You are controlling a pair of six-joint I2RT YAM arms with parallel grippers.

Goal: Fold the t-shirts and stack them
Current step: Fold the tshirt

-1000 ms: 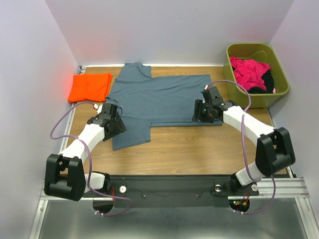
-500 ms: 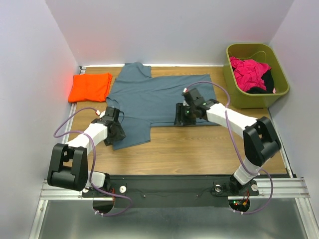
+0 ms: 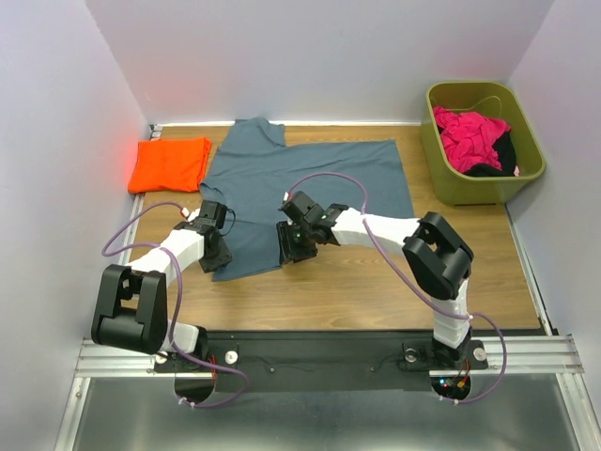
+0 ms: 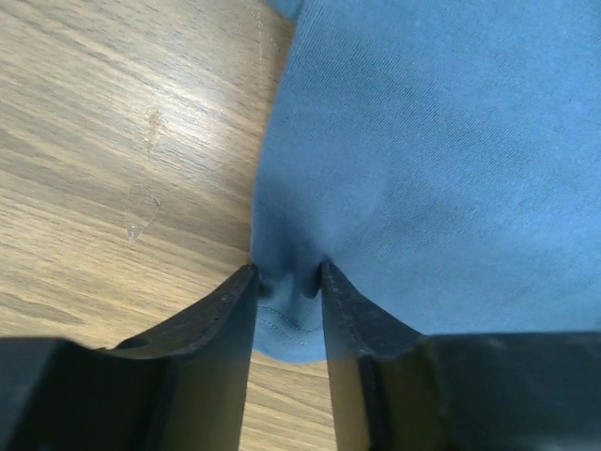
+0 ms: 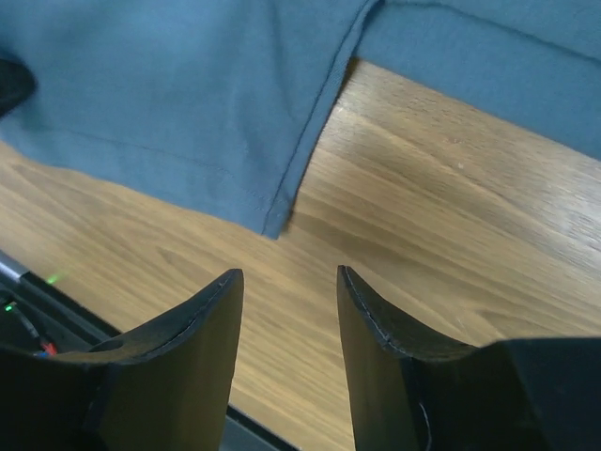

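Observation:
A slate blue-grey t-shirt (image 3: 300,178) lies spread on the wooden table, one sleeve toward the near side. A bright orange t-shirt (image 3: 169,163) lies folded at the far left. My left gripper (image 3: 216,256) is closing on the near left corner of the blue-grey sleeve (image 4: 291,310), cloth bunched between its fingers. My right gripper (image 3: 285,246) is open and empty, low over bare wood (image 5: 394,225) just off the sleeve's right corner (image 5: 272,224).
An olive green bin (image 3: 479,141) with pink and black cloth stands at the far right. Grey walls close in the table on three sides. A black rail runs along the near edge.
My right gripper has swept left along the shirt's near edge, from its right end to the sleeve's right corner. My left gripper has shifted slightly back toward the sleeve's left corner.

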